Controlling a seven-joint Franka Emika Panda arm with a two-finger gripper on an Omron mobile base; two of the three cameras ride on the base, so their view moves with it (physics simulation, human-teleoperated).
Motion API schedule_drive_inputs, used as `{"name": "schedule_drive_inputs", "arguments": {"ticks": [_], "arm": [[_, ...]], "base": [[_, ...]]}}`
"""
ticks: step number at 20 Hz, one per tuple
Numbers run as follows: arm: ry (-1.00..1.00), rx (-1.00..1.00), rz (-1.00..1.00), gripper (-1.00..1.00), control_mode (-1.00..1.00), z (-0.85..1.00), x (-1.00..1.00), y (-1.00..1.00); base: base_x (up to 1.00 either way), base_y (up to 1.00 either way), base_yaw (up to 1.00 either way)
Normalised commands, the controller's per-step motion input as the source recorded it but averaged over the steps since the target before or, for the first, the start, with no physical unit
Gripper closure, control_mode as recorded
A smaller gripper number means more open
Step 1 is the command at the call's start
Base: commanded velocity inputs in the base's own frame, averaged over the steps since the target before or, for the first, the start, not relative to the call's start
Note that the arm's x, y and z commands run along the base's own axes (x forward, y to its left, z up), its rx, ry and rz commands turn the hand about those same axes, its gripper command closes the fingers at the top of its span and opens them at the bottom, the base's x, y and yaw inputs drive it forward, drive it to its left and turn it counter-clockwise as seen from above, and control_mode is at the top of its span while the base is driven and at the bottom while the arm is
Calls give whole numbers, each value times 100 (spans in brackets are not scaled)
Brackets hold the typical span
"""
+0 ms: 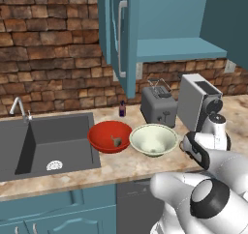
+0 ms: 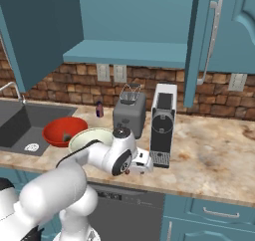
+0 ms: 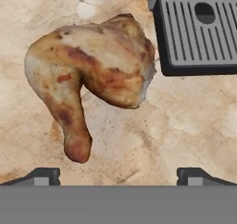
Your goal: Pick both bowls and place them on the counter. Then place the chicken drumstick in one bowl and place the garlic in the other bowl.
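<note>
**Tool wide over the drumstick, and a crowded surface on either side**

Going left to right, I saw the sink (image 1: 48,146) first, then the red bowl (image 1: 110,136) with a small greyish lump (image 1: 116,141) in it that I took for the garlic. The cream bowl (image 1: 154,139) stood just beside it, both upright on the surface (image 1: 126,168). Behind them stood the toaster (image 1: 158,106) and the coffee machine (image 1: 198,102).

Through the hand camera the drumstick (image 3: 90,75) lay flat on the stone, its thick end near the coffee machine's drip tray (image 3: 196,31). My tool (image 3: 118,176) was spread wide, empty, with the fingertips (image 3: 44,176) at the bone end.

My worries: closing on that thin, tapered bone could have let the meat swing or slip out; a finger could have clipped the tray if I shifted toward the thick end; and carrying it leftward I might have knocked the cream bowl or dropped it in the red one.
</note>
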Motion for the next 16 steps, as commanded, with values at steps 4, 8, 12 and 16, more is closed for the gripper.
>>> {"name": "schedule_drive_inputs", "arguments": {"ticks": [4,8,12,16], "arm": [[0,0,3,-100,-100,-6,-1,0],[-2,0,10,-100,-100,-11,0,0],[-4,0,13,-100,-100,-11,3,0],[-1,0,12,-100,-100,-2,14,2]], "base": [[0,0,0],[0,0,0],[0,0,0],[0,0,0]]}}
